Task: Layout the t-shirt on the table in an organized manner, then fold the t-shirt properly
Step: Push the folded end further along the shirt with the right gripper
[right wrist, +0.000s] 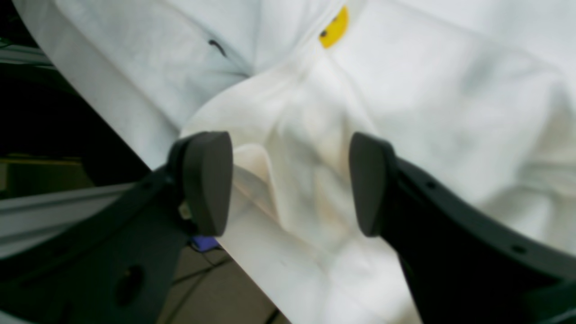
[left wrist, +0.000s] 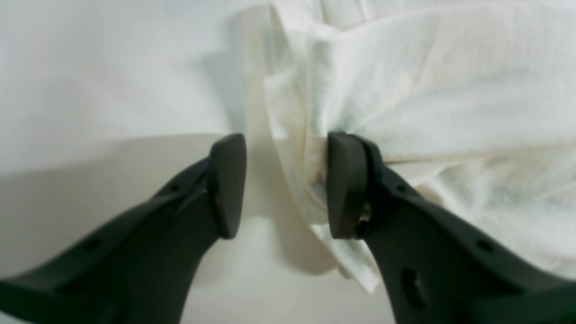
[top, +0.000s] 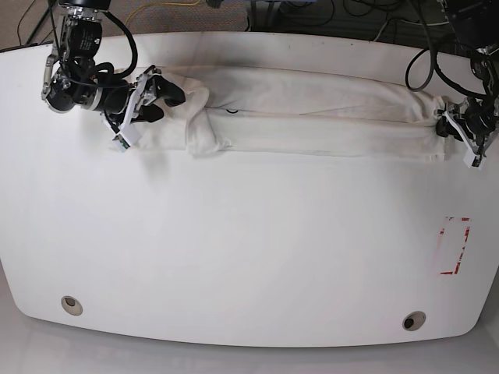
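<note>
Lying as long bunched band across far side of surface (top: 249, 257), t-shirt (top: 312, 117) soft, light, limp, creases easily; best gripped at hem corners. Left fingers (left wrist: 344, 184) parted, hem fold between, no pinch. Right fingers (right wrist: 209, 180) released, straddling ridge. Near half bare; far edge close

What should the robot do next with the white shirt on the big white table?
Probably close the right gripper on the bunched fold of the white cotton t-shirt between its open jaws. The shirt lies stretched in a long band on the white table, and the left gripper stands open at the other end.
</note>
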You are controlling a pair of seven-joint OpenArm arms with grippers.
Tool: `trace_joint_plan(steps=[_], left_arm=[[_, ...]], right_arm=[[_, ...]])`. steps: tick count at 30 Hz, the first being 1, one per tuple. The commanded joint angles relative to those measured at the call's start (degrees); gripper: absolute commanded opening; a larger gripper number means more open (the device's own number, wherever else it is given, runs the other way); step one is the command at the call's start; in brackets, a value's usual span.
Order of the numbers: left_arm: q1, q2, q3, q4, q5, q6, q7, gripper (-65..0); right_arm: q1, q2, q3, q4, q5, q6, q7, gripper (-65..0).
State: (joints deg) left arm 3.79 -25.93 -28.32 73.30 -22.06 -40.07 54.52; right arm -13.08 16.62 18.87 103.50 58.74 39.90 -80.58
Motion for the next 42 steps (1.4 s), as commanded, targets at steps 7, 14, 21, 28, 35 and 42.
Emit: trace_joint_plan(steps=[7, 14, 21, 28, 35, 42], left_arm=[[0.03, -0.57, 0.14, 0.24, 1.45, 0.07, 1.26, -38.2], [-0.06, -0.57, 0.14, 0.24, 1.36, 0.07, 1.26, -38.2], [-0.06, -0.57, -0.04, 0.24, 1.36, 0.07, 1.26, -38.2], [-0.14, -0.57, -0.04, 0.24, 1.27, 0.07, 1.26, -38.2], [-0.14, -0.57, -0.04, 0.24, 1.19, 0.07, 1.26, -38.2], [-0.14, -0.57, -0.04, 0.24, 1.19, 0.07, 1.26, -38.2]], right_arm=[[0.38, -4.53, -3.88, 0.19, 1.52, 0.1, 1.5, -25.7], [0.55, -7.87, -9.34, -1.92, 1.52, 0.1, 1.5, -25.7], [0.29, -7.7, -12.85, 1.33, 1.96, 0.1, 1.23, -25.7], [0.38, -4.27, -8.02, 9.07, 2.05, 0.1, 0.97, -25.7], [1.7, -3.13, 0.25, 6.43, 1.52, 0.1, 1.23, -25.7], [5.65, -3.13, 2.45, -1.66, 1.52, 0.1, 1.32, -25.7]])
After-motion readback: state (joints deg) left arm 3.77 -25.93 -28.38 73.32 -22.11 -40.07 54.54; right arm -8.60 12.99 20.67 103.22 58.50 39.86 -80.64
